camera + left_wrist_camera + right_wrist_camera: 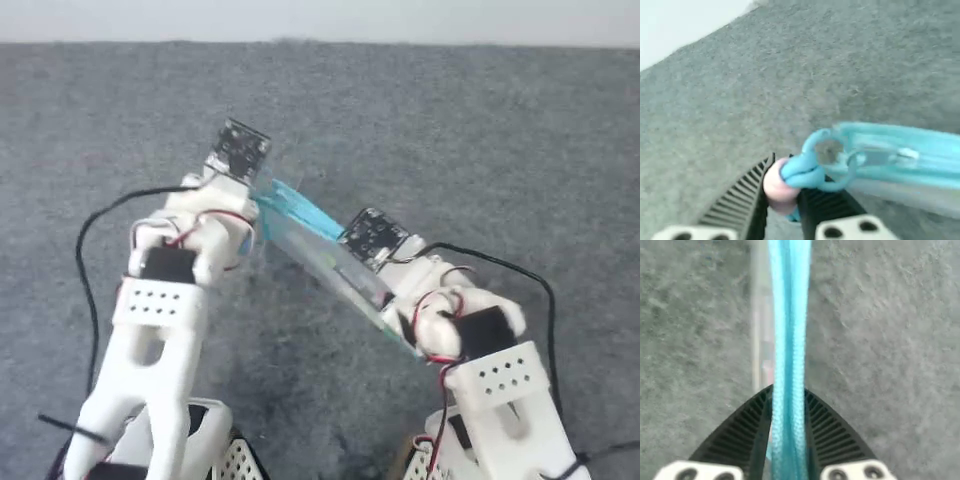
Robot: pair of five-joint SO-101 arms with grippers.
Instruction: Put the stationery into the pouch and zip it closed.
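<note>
Zipping step: pouch (320, 250) is clamped by right gripper (788, 392), zip pull (807, 172) by left gripper (782, 167); steady pulling is judged needed.

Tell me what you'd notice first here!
A clear plastic pouch with a turquoise zipper edge is held stretched over the grey table. The left hand pinches the turquoise cord loop on its zipper pull, while the right hand clamps the zipper edge at the other end.
</note>
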